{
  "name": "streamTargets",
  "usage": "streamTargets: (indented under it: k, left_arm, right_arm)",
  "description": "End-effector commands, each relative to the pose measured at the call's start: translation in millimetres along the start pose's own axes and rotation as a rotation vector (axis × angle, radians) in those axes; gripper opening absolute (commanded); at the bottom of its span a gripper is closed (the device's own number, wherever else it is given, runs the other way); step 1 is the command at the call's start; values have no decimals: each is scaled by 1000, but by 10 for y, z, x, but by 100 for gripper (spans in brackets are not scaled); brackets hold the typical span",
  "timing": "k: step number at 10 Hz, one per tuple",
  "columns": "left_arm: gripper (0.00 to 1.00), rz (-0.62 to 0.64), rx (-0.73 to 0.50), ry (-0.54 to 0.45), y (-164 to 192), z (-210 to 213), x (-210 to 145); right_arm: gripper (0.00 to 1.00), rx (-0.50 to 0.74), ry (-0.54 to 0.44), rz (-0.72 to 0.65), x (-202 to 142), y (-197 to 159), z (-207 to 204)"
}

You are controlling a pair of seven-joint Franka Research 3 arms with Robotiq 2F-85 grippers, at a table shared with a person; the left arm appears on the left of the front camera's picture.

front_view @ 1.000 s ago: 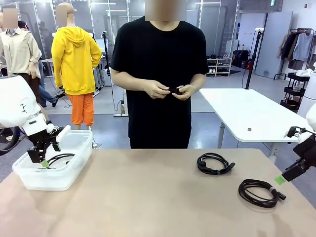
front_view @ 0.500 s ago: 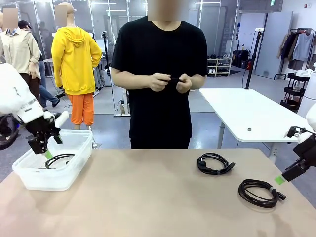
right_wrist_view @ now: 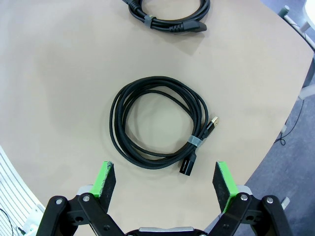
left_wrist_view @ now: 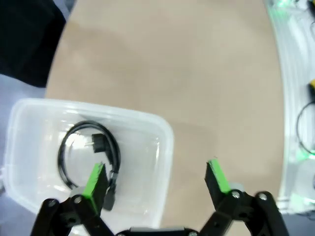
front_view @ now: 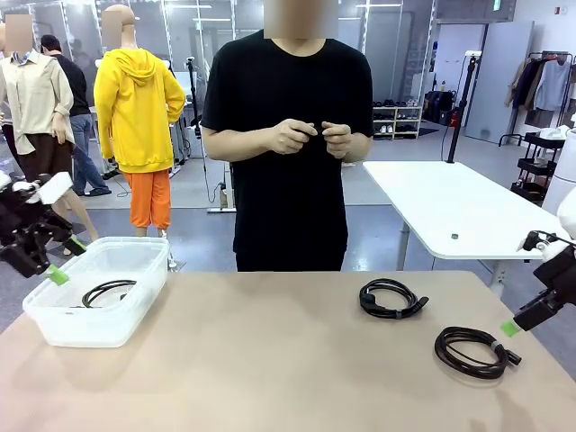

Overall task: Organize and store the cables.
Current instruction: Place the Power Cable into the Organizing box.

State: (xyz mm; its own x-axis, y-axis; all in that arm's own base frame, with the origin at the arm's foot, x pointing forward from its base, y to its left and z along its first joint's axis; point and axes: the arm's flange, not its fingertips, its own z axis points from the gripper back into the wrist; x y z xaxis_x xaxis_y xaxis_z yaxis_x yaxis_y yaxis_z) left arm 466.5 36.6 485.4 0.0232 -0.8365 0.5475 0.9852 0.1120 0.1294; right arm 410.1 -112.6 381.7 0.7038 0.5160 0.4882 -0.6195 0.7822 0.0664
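1. Front view: a tan table (front_view: 270, 360) fills the lower half of the frame. A person (front_view: 288, 198) in a black shirt stands beyond it at top centre.
2. The left claw (front_view: 43, 261) hangs at the far left edge, above and left of a clear bin (front_view: 99, 331). Its fingers are spread apart and hold nothing.
3. Left wrist view: the left claw (left_wrist_view: 156, 177) looks down on the bin (left_wrist_view: 165, 142). One coiled cable (left_wrist_view: 88, 152) lies inside it, plug showing.
4. Front view: that cable (front_view: 108, 292) shows through the bin at lower left.
5. A second coil (front_view: 391, 299) lies on the table right of centre.
6. A third coil (front_view: 472, 351) lies at lower right, near the right claw (front_view: 526, 315).
7. Right wrist view: the right claw (right_wrist_view: 166, 179) hovers with fingers spread wide, empty, above the third coil (right_wrist_view: 160, 125) at frame centre. The second coil (right_wrist_view: 167, 14) lies at the top edge.
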Motion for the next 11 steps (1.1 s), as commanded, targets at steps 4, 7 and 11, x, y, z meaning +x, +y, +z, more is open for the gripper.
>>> streamTargets:
  k: [4, 7, 11]
  left_arm:
    - [100, 79, 135, -61, -878, 321, -161]
    - [100, 60, 191, -90, -1068, 417, -291]
    - [100, 50, 162, -102, -1041, 466, -266]
  right_arm:
    - [100, 2, -4, -27, 11, 6, -7]
    - [100, 2, -4, -27, 11, 6, -7]
    - [100, 2, -4, -27, 11, 6, -7]
